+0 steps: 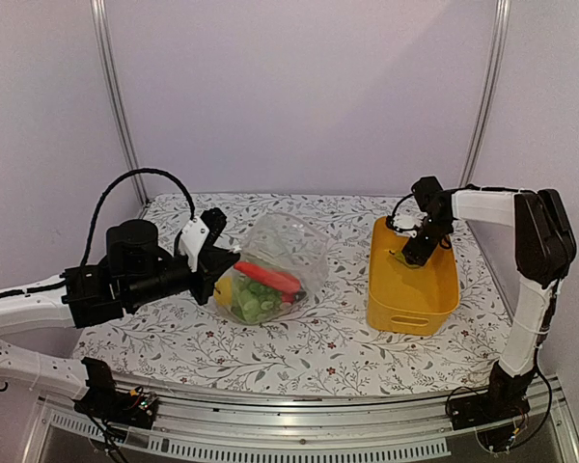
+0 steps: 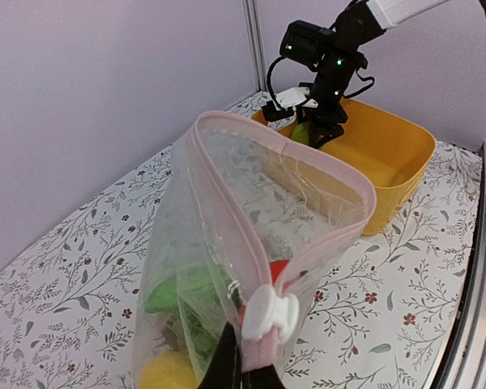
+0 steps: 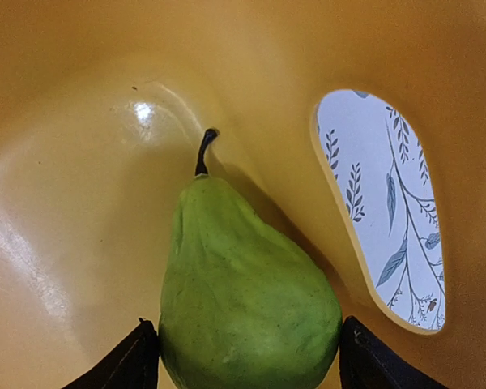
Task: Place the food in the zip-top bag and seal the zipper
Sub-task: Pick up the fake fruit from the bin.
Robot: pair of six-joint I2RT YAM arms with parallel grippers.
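Food partly in the bag, pear gripped at the basket

Nearest the arms' bases, the left end effector (image 2: 241, 369) is closed on the edge of the zip-top bag (image 2: 227, 243), pinching it just below the white slider (image 2: 269, 314) and holding the bag up with its bottom on the flowered surface (image 1: 299, 357). The pale pink zipper (image 2: 204, 154) is apart, so the mouth gapes wide and faces the basket. Through the clear plastic a red-orange carrot (image 1: 267, 277) lies across the top of some green pieces (image 1: 254, 299), with a yellow piece (image 2: 166, 373) low at the side next to the end effector.

Further off, well apart from the bag, stands the yellow basket (image 1: 415, 309). The right end effector (image 1: 412, 253) reaches down over its rim at the far corner. Its two black fingers (image 3: 130, 361) sit tight against either side of a green pear (image 3: 243, 292), stem pointing away from the wrist. The basket's floor and a handle cut-out lie beyond it.
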